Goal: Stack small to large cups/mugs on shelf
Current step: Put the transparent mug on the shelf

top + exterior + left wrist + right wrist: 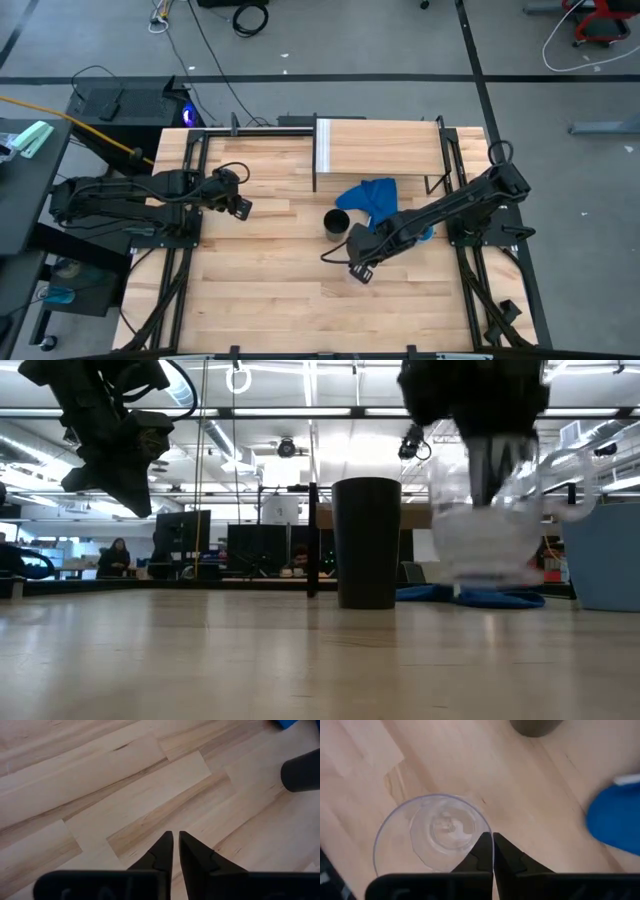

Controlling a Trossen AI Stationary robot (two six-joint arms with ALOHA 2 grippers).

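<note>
My right gripper (360, 272) is shut on the small clear glass (432, 835), near the table's middle and on the near side of the black tumbler (337, 222). The tumbler stands upright on the table and also shows in the low view (366, 542). The bright blue cup (605, 555) stands at the right, partly under my right arm in the high view (427, 235). The shelf (385, 148) stands at the table's far edge with its top bare. My left gripper (240, 205) hovers shut and empty over the table's left part. My right gripper pinches the glass's rim (485, 831) on the side toward the arm, one finger inside the glass and one outside. The fingers come from above, pointing down. The glass hangs upright, mouth up, a little clear of the table in the low view (490, 535).
A blue cloth (370, 197) lies crumpled between the shelf and the tumbler. Bare tabletop (280, 290) stretches along the near side and the left. Black frame rails run along both table sides.
</note>
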